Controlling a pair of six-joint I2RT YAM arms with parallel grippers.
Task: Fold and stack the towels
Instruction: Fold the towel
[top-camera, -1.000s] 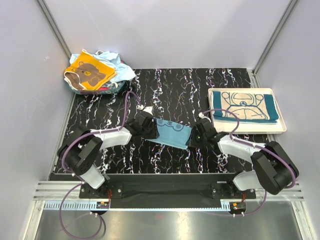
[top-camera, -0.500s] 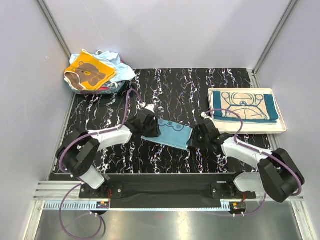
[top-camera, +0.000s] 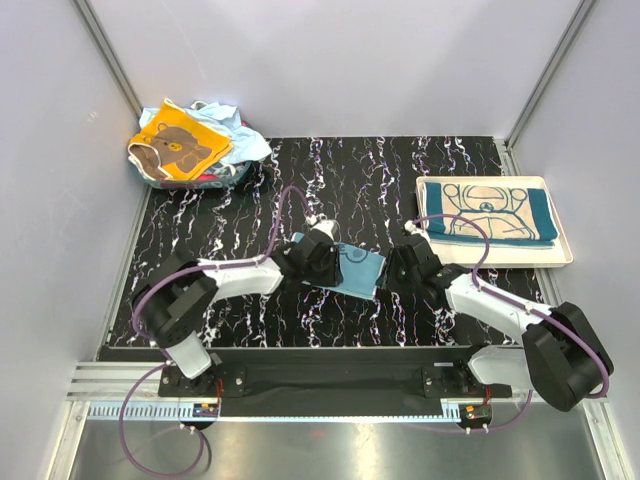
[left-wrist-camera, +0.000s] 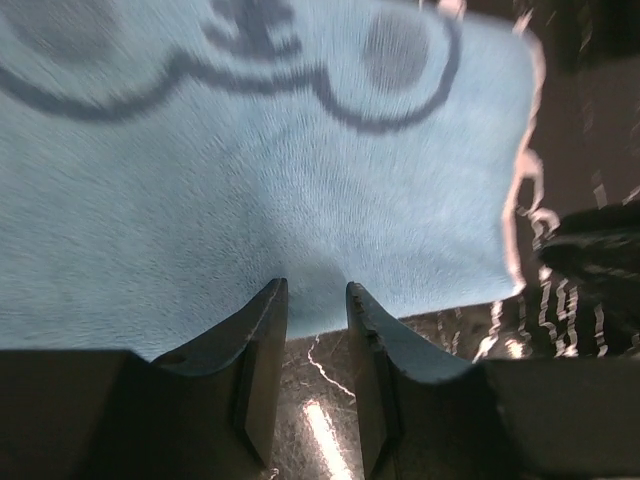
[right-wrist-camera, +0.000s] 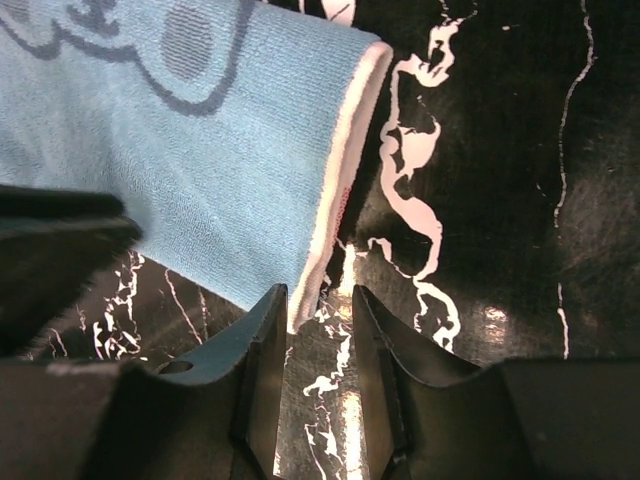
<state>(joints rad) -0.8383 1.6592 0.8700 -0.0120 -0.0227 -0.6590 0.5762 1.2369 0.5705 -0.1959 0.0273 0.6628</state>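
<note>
A light blue towel (top-camera: 354, 267) with a dark line drawing and a white hem lies folded near the middle of the worktop (top-camera: 400, 170). A teal towel with a beige centre (top-camera: 487, 212) lies folded flat on the tray (top-camera: 560, 258) at the right edge. An orange-yellow bear towel (top-camera: 178, 145) tops a crumpled heap of towels (top-camera: 236, 138) at the far left corner.

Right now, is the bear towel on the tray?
No, the bear towel lies on the pile in the far left corner; the tray holds a teal towel.
</note>
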